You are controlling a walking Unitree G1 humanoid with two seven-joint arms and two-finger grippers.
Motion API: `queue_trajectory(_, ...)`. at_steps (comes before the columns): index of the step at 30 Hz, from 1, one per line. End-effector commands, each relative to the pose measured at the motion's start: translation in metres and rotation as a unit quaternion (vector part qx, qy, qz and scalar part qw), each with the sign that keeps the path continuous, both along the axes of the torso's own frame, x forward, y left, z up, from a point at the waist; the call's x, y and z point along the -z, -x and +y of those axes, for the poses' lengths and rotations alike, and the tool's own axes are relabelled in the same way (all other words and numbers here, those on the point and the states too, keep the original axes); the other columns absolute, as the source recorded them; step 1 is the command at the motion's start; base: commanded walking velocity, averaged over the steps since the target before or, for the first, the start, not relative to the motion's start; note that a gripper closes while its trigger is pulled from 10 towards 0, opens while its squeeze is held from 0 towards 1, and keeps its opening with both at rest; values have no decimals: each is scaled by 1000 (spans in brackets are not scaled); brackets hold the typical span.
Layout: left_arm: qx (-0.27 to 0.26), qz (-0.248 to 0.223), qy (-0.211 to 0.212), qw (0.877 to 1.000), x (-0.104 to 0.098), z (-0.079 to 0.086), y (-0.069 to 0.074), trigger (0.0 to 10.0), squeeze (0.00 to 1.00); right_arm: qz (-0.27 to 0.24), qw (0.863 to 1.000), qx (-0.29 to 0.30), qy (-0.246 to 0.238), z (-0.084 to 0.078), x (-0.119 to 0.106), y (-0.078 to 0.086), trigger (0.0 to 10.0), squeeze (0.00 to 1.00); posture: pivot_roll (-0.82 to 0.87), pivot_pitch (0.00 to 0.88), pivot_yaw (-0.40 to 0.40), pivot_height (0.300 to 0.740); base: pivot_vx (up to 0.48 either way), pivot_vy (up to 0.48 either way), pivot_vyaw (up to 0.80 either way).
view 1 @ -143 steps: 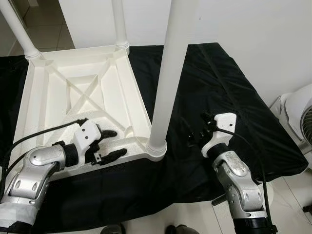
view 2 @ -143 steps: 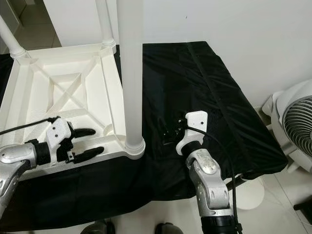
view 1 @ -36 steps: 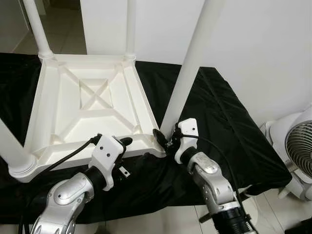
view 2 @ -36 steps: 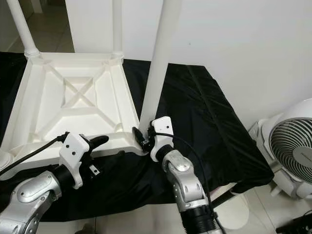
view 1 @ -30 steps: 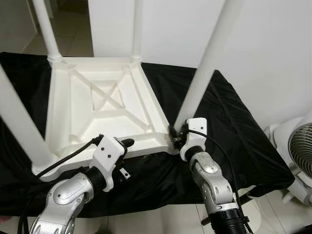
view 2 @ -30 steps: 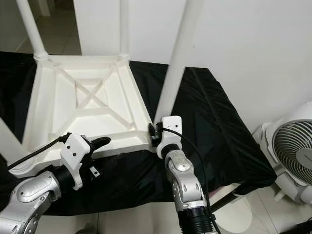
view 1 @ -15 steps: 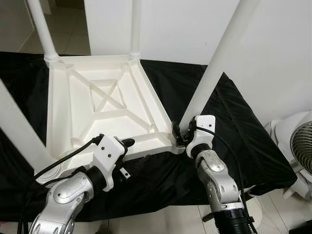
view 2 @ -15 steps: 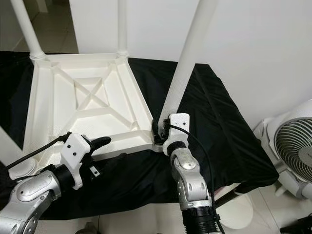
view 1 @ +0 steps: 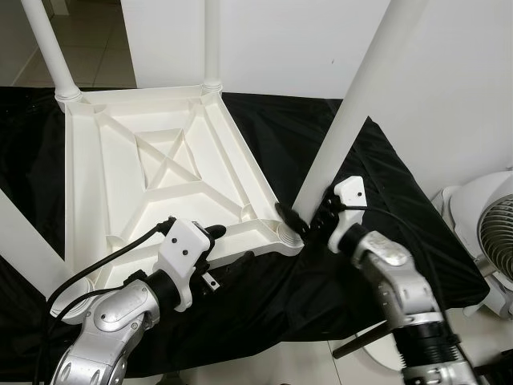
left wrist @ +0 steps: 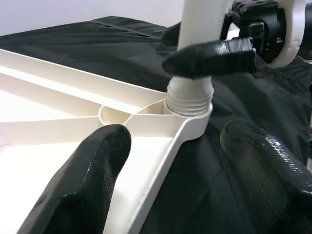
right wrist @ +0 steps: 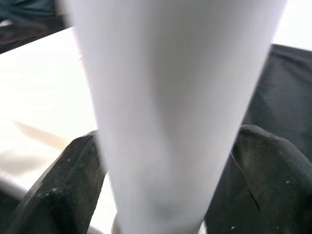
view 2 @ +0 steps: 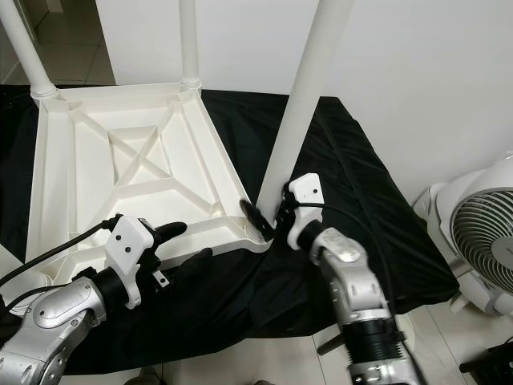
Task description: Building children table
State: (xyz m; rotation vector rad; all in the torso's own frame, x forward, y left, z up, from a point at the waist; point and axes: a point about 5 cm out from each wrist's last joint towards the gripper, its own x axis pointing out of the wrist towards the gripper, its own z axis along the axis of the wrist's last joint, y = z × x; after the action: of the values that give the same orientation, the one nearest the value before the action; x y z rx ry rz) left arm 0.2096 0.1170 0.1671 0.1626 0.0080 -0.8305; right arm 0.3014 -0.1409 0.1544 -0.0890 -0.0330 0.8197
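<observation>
The white children's table [view 1: 240,164] lies upside down on a black cloth [view 1: 377,184]. Its near right leg [view 1: 353,104] stands in the corner socket [left wrist: 190,100], leaning to the right. My right gripper [view 2: 266,210] is open around the base of that leg, and the leg [right wrist: 165,97] sits between its two fingers [right wrist: 63,190]. My left gripper [view 2: 191,242] is open astride the near rim, with one finger [left wrist: 92,175] inside the frame and the other over the cloth. Three more legs stand up, at the far left [view 1: 48,48], far middle [view 1: 210,40] and near left [view 1: 24,233].
A white fan [view 2: 481,233] stands on the floor at the right, past the cloth's edge. A white wall [view 1: 449,72] rises close behind the right side. Tiled floor [view 1: 88,32] shows at the far left.
My right wrist has swung out to the right of the leg, with its fingers still at the leg's base. The left gripper stays at the near rim. The camera has shifted a little.
</observation>
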Motion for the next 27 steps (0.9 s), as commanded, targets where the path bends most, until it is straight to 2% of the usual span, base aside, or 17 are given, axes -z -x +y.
queue_trajectory(1,9,-1,1,1000,-3,-3,2,10000,0,3,1000,-20,7,-1,2,0,10000,0,158,55,-82,740,0,0,0)
queue_trajectory(2,13,-1,3,1000,-3,-5,3,10000,0,8,999,-41,24,-2,5,0,8510,0,159,55,-82,740,0,0,0)
queue_trajectory(4,13,-1,3,1000,-3,-5,3,10000,0,8,999,-41,24,-2,5,0,8510,0,159,55,-82,740,0,0,0)
queue_trajectory(5,17,0,4,1000,-3,-7,5,10000,0,14,998,-58,36,-4,8,-1,4510,0,161,54,-82,740,0,0,0)
queue_trajectory(6,17,0,4,1000,-3,-7,5,10000,0,14,998,-58,36,-4,8,-1,4510,0,161,54,-82,740,0,0,0)
queue_trajectory(7,20,2,5,1000,-3,-8,5,10000,0,20,996,-75,45,-6,10,-1,1176,0,162,53,-82,740,0,0,0)
queue_trajectory(8,20,2,5,1000,-3,-8,5,10000,0,20,996,-75,45,-6,10,-1,1176,0,162,53,-82,740,0,0,0)
queue_trajectory(9,22,3,6,1000,-3,-9,6,10000,0,24,995,-85,51,-7,12,-2,0,0,163,54,-84,740,0,0,0)
queue_trajectory(19,26,6,8,1000,-2,-12,7,10000,0,38,995,-79,45,-15,16,-4,0,0,160,50,-89,740,0,0,0)
queue_trajectory(20,26,6,8,1000,-2,-12,7,10000,0,39,996,-66,38,-15,16,-5,667,0,160,49,-90,740,0,0,0)
queue_trajectory(21,26,6,9,1000,-2,-12,6,10000,0,38,997,-51,33,-14,16,-5,10000,0,158,48,-92,740,0,0,0)
queue_trajectory(27,27,7,10,1000,-1,-13,7,10000,0,31,999,-22,22,-11,17,-4,10000,0,154,47,-97,740,0,0,0)
